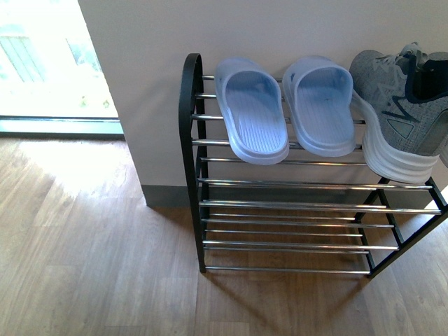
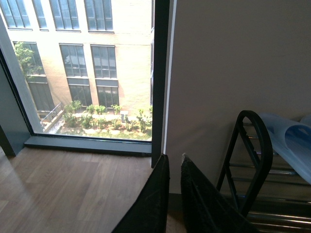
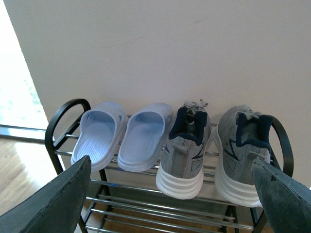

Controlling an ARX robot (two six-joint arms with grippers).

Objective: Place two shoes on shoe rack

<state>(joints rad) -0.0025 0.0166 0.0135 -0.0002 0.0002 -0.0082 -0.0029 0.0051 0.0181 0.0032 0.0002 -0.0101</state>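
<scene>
The shoe rack (image 1: 192, 168) (image 3: 63, 114) (image 2: 257, 141) stands against the wall, black frame with chrome rods. On its top tier lie two pale-blue slides (image 1: 252, 108) (image 1: 320, 105) (image 3: 97, 136) (image 3: 143, 138) side by side. To their right sit two grey sneakers (image 3: 184, 155) (image 3: 240, 150), heels outward; only one sneaker (image 1: 402, 112) shows in the front view. My right gripper (image 3: 172, 179) is open, back from the rack, with nothing between its fingers. My left gripper (image 2: 174, 159) is shut on nothing, off the rack's left end. A slide's edge (image 2: 291, 141) shows there.
A white wall (image 1: 280, 28) backs the rack. A floor-to-ceiling window (image 2: 82, 73) (image 1: 49, 63) lies to the left. Wooden floor (image 1: 91, 266) spreads in front and to the left. The rack's lower tiers (image 1: 287, 231) hold nothing.
</scene>
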